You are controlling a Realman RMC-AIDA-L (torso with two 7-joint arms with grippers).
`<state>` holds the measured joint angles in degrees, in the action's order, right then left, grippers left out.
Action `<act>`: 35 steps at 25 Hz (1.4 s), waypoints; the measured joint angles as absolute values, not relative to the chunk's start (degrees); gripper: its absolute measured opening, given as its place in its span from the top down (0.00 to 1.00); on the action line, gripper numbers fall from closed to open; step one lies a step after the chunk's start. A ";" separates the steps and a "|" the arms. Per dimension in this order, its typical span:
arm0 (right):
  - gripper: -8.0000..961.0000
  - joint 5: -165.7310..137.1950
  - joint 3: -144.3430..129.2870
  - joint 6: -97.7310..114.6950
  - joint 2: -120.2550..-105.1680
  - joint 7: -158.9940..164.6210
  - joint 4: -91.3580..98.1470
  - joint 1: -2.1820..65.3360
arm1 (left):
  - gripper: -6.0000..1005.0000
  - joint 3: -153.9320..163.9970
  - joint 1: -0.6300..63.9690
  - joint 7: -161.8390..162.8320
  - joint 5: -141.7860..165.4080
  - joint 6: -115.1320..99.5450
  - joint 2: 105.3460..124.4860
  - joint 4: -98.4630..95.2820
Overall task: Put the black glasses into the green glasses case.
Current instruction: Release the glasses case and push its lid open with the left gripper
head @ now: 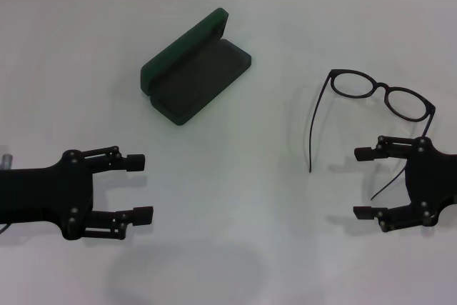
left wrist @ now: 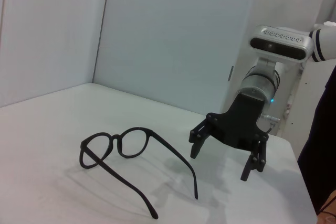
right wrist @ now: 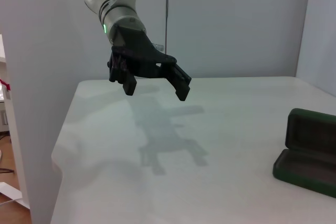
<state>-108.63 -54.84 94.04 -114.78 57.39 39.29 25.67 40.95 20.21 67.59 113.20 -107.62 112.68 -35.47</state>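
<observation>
Right gripper (head: 365, 182) hovers at the lower right of the head view with its fingers spread wide and nothing between them. Just above it in that frame lie the black glasses (head: 385, 96), unfolded, lenses toward the upper right and the two long temple arms trailing down toward the gripper; one temple passes close under its fingers, though I cannot tell whether they touch. Judging by this, the right arm is much the nearer one for the pickup. Over at upper centre-left sits the green glasses case (head: 196, 69), lid open, its long side running diagonally, well apart from the glasses. Left gripper (head: 139, 187) waits at lower left, fingers also apart and empty.
</observation>
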 joint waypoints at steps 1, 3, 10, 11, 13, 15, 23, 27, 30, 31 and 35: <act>0.11 -108.63 -54.84 94.04 -114.81 57.39 39.28 25.67 | 0.14 40.95 20.22 67.59 113.20 -107.61 112.67 -35.46; 0.11 -108.63 -54.84 94.04 -114.85 57.39 39.29 25.67 | 0.14 40.95 20.21 67.59 113.19 -107.60 112.70 -35.45; 0.11 -108.63 -54.84 94.04 -114.87 57.39 39.29 25.62 | 0.14 40.95 20.21 67.59 113.12 -107.54 112.77 -35.42; 0.11 -108.63 -54.84 94.04 -114.87 57.39 39.28 25.62 | 0.14 40.94 20.22 67.59 113.05 -107.52 112.77 -35.41; 0.11 -108.63 -54.84 94.04 -114.88 57.39 39.28 25.61 | 0.14 40.78 20.26 68.19 112.72 -107.47 112.77 -35.38; 0.11 -108.63 -54.84 94.04 -114.94 57.39 39.29 25.59 | 0.15 40.18 20.46 70.49 112.11 -107.19 112.78 -35.41; 0.11 -108.63 -54.86 94.20 -115.13 57.39 39.29 25.63 | 0.15 35.13 25.79 96.38 111.70 -97.60 112.09 -35.75; 0.11 -108.63 -54.96 94.44 -115.20 57.39 39.28 25.66 | 0.15 35.49 28.50 102.47 112.31 -92.82 111.70 -35.89; 0.11 -108.63 -55.32 94.56 -115.21 57.39 39.29 25.63 | 0.15 35.58 32.06 105.36 116.32 -91.96 111.65 -36.93; 0.11 -108.63 -55.51 94.57 -115.21 57.39 39.28 25.62 | 0.15 35.58 33.36 106.65 118.45 -91.67 111.86 -37.85; 0.11 -108.80 -55.69 94.56 -115.31 57.39 39.21 25.87 | 0.15 35.59 37.08 112.23 125.77 -89.52 114.03 -44.00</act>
<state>-108.80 -55.69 94.56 -115.31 57.39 39.21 25.87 35.59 37.08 112.23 125.77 -89.52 114.03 -44.00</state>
